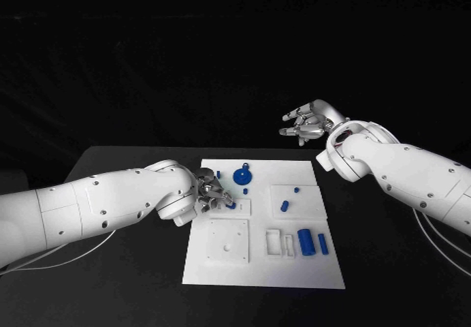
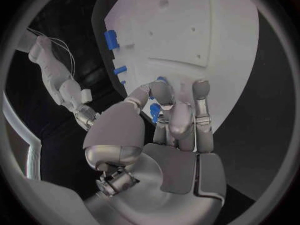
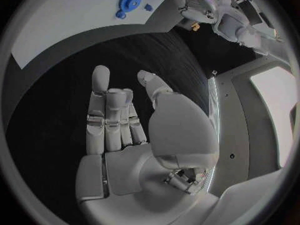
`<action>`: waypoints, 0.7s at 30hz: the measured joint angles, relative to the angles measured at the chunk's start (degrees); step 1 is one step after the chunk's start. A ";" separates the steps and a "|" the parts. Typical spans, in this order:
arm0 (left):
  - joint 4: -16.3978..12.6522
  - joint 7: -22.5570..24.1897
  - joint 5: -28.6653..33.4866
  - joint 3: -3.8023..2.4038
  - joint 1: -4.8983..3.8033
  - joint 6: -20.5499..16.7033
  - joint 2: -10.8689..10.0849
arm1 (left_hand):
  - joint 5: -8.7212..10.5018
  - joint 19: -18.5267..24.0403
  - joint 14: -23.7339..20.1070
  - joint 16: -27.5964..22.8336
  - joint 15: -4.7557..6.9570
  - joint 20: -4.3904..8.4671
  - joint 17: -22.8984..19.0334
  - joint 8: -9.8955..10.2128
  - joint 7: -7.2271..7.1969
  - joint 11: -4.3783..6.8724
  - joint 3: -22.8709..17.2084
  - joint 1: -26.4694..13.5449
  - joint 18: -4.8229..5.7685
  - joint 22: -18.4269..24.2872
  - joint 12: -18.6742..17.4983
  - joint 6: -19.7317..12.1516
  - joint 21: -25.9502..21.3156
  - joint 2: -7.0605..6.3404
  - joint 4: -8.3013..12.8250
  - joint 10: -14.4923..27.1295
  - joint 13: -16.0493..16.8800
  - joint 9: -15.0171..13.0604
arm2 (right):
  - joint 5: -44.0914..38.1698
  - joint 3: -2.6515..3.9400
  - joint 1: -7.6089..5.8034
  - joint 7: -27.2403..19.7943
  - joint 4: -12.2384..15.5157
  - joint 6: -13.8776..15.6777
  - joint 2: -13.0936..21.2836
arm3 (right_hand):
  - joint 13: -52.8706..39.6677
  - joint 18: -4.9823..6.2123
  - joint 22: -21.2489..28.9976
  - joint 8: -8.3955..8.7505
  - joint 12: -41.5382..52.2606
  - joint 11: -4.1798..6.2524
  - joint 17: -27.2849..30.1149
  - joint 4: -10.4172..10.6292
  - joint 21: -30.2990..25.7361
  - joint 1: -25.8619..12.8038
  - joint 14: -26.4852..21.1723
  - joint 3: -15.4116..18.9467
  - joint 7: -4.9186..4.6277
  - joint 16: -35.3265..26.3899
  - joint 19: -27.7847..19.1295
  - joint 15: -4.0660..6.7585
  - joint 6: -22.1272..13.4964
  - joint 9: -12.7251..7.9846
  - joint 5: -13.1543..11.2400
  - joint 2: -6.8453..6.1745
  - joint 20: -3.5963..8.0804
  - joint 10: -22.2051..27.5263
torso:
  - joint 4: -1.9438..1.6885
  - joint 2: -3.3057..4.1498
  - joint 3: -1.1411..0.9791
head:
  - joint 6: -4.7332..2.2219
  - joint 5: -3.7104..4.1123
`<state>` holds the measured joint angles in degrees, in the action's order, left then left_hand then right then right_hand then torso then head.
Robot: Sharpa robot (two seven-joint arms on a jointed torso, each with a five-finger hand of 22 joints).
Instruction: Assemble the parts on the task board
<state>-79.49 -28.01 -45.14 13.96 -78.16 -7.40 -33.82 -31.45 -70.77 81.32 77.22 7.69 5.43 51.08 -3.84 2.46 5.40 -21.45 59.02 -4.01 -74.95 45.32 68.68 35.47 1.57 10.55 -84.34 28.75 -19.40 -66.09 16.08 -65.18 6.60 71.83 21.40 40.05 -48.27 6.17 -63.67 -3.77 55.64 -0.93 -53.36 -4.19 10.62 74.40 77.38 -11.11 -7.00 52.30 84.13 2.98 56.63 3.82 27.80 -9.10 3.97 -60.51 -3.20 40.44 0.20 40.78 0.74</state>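
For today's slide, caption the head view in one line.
Left hand pinches a blue part over the board; right hand hangs open beyond it.

Blue parts [image 1: 244, 178], white task board [image 1: 314, 272] (black table [image 1: 118, 286]).

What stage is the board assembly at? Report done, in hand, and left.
Done: nothing clearly seated that I can confirm. In hand: the left hand pinches a small blue part over the task board. Left: the blue disc, the small pin and two cylinders lie loose; the right hand hovers open.
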 measured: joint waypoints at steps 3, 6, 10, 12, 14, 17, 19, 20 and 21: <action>0.06 -0.03 -0.42 -0.04 0.00 0.20 0.11 | 0.00 0.00 0.04 0.00 -0.04 0.00 0.00 0.00 0.00 0.00 0.00 0.00 0.00 0.00 0.00 0.00 0.00 0.00 0.01 0.00 0.00 0.00 | 0.00 0.00 0.00 0.02 0.01 0.00 -0.01 | 0.00 0.00 0.00 0.00 0.00 0.00 0.00 0.00 0.00 0.00 0.00 0.00 0.00 0.00 0.00 0.00 0.00 0.00 0.00 0.00 0.00 0.00 | 0.00 -0.01 0.00 | 0.07 -0.03; 0.14 -0.07 -0.89 -0.05 -0.03 0.41 0.21 | 0.00 0.00 0.04 0.00 -0.05 0.00 0.00 0.00 0.00 0.00 0.07 0.00 0.00 0.00 0.00 0.00 0.00 0.00 0.08 0.00 0.00 0.00 | 0.01 0.00 0.00 0.03 0.04 -0.01 -0.01 | 0.07 0.00 0.00 0.00 0.00 0.00 0.00 0.00 0.00 0.00 -0.03 0.00 0.00 0.00 0.00 0.03 0.00 0.00 0.00 0.00 0.00 0.00 | 0.01 -0.02 0.00 | 0.10 -0.05; 0.21 -0.11 -1.39 -0.09 -0.04 0.67 0.30 | 0.00 0.00 0.04 0.00 -0.05 0.00 0.00 0.00 0.00 0.00 0.08 0.00 0.01 0.01 0.00 0.00 -0.22 0.00 0.08 0.00 0.00 0.00 | 0.01 0.00 0.00 0.05 0.05 -0.01 0.00 | 0.11 -0.01 0.00 0.00 0.00 0.00 0.06 0.00 0.00 0.00 -0.20 0.00 0.00 0.00 0.00 0.20 0.00 0.00 0.00 0.00 0.00 0.00 | 0.01 -0.03 0.00 | 0.11 -0.03; 0.22 -0.13 -1.55 -0.10 -0.05 0.77 0.32 | 0.00 0.00 0.04 0.00 -0.05 0.00 -0.01 0.00 0.00 -0.01 0.08 0.00 0.01 0.01 0.00 0.00 -0.22 0.00 0.09 0.01 0.04 0.00 | 0.01 0.00 0.00 0.06 0.05 -0.01 0.01 | 0.11 -0.01 0.00 0.00 0.00 0.00 0.06 0.00 0.00 0.00 -0.20 0.00 0.00 0.00 0.00 0.20 0.00 0.00 0.00 0.00 0.00 0.00 | 0.01 -0.03 0.00 | 0.11 -0.03; 0.24 -0.15 -1.73 -0.11 -0.05 0.86 0.33 | 0.24 0.00 0.04 0.00 -0.05 0.00 -0.01 0.00 0.00 -0.01 0.15 0.00 0.00 0.01 0.00 0.00 -0.22 0.00 0.16 0.01 0.08 0.00 | 0.01 0.00 0.00 0.07 0.05 -0.01 0.02 | 0.11 -0.01 0.00 0.00 0.00 0.00 0.06 0.00 0.00 0.00 -0.20 0.00 0.00 0.00 0.00 0.20 0.00 0.00 0.00 0.00 0.00 -0.01 | 0.00 -0.03 0.00 | 0.13 -0.03; 0.26 -0.17 -2.02 -0.13 -0.06 0.99 0.35 | 0.67 -0.02 0.04 0.00 -0.05 -0.03 -0.06 0.00 0.00 -0.01 0.15 0.00 0.01 0.01 0.00 0.00 -0.44 0.00 0.16 0.01 0.10 0.00 | 0.02 0.00 0.00 0.07 0.05 -0.01 0.02 | 0.17 -0.01 0.00 0.00 0.00 0.00 0.06 0.00 0.00 -0.23 -0.20 0.00 0.00 0.00 0.00 0.20 0.00 0.00 0.00 -0.23 0.00 -0.01 | -0.01 -0.04 0.00 | 0.18 -0.06; 0.27 -0.18 -2.22 -0.14 -0.06 1.07 0.35 | 0.91 -0.20 0.05 0.00 -0.05 -0.21 -0.06 0.00 0.00 -0.01 0.17 0.00 0.01 0.01 0.00 0.00 -0.44 0.00 0.14 0.01 0.19 0.00 | 0.02 0.00 0.00 0.08 0.05 -0.01 0.01 | 0.17 -0.01 0.00 0.00 0.00 0.00 0.05 0.00 0.00 -0.23 -0.20 0.00 0.00 0.00 0.00 0.20 0.00 0.00 0.00 -0.24 0.00 -0.01 | -0.01 -0.04 -0.01 | 0.20 -0.07; 0.27 -0.19 -2.35 -0.14 -0.07 1.11 0.36 | 1.12 -0.20 0.05 0.00 -0.05 -0.21 -0.06 0.00 0.00 -0.01 0.31 0.00 0.01 0.02 0.00 0.00 -0.44 0.00 0.00 0.01 0.27 0.00 | 0.02 0.00 0.00 0.08 0.03 -0.01 -0.01 | 0.17 -0.01 0.00 0.00 0.00 -0.01 0.06 0.00 0.00 -0.23 -0.20 0.00 0.00 0.01 0.00 0.20 0.00 0.00 0.00 -0.24 0.00 -0.01 | -0.02 -0.04 -0.01 | 0.23 -0.10; 0.27 -0.20 -2.54 -0.15 -0.07 1.15 0.36 | 1.12 -0.20 0.05 0.00 -0.05 -0.21 -0.05 -0.01 0.00 -0.02 0.62 0.09 0.01 0.02 0.00 0.00 -0.44 -0.08 -0.30 0.02 0.30 0.00 | 0.02 0.00 0.00 0.08 0.01 -0.01 -0.03 | 0.17 -0.01 0.00 0.00 0.00 -0.01 0.06 0.00 0.00 -0.23 -0.20 0.00 0.00 0.00 0.00 0.20 0.00 0.00 0.00 -0.24 0.00 -0.01 | -0.02 -0.04 -0.01 | 0.24 -0.11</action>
<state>-79.22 -28.21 -47.68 13.81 -78.22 -6.26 -33.46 -30.33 -70.97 81.36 77.22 7.64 5.22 51.03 -3.85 2.46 5.38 -20.84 59.11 -4.00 -74.93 45.32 68.67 35.04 1.48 10.24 -84.32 29.05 -19.40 -66.07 16.07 -65.18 6.68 71.84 21.40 40.02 -48.10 6.15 -63.67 -3.77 55.64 -0.93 -53.31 -4.19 10.62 74.18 77.18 -11.10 -7.00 52.30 84.13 3.19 56.63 3.83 27.80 -9.34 3.98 -60.52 -3.21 40.40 0.19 41.02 0.63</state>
